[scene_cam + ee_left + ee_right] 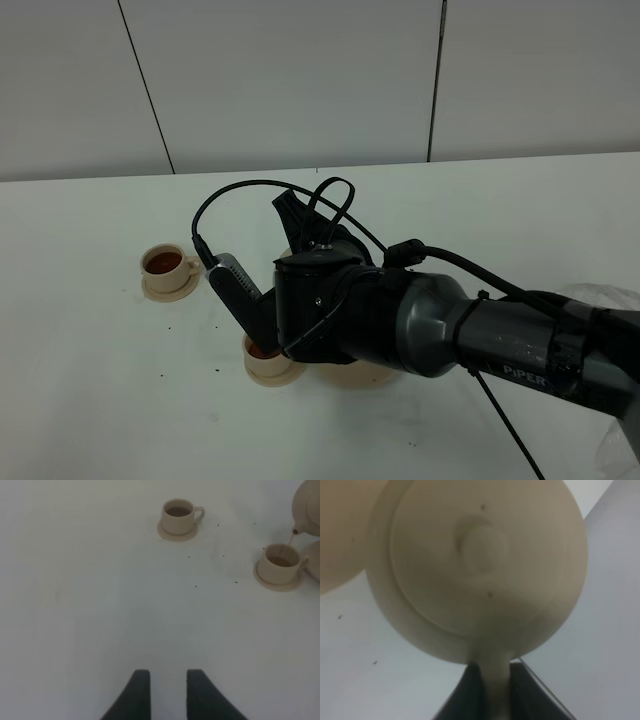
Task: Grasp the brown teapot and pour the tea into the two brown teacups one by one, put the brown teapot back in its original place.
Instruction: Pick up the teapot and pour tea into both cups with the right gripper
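The fingers (465,695) of the right gripper (492,677) are pinched tight on the loop handle (495,695) of the brown teapot (480,565), which hangs tilted above the near teacup (280,565). A thin stream runs from the spout (296,531) into that cup.

Taking the back wall as twelve o'clock in the high view, the far teacup (165,262) sits at about ten o'clock from the near one and already holds tea.

The main risk looks like overfilling: the arm hides most of the near teacup from above, so the level is hard to judge. A thin stream may also dribble down the spout onto the cup's saucer. Nothing holds the knobbed lid (482,547), so a steeper tilt could tip it off. A narrow pinch on a smooth handle could let the pot swing.

The wide saucer (315,562), the pot's resting place, lies just beside the near teacup at about three o'clock, so the return path must clear that cup's rim. Dark specks (195,585) dot the table (90,400).

The left gripper (167,680) hangs towards six o'clock, jaws parted and empty, well apart from both cups.
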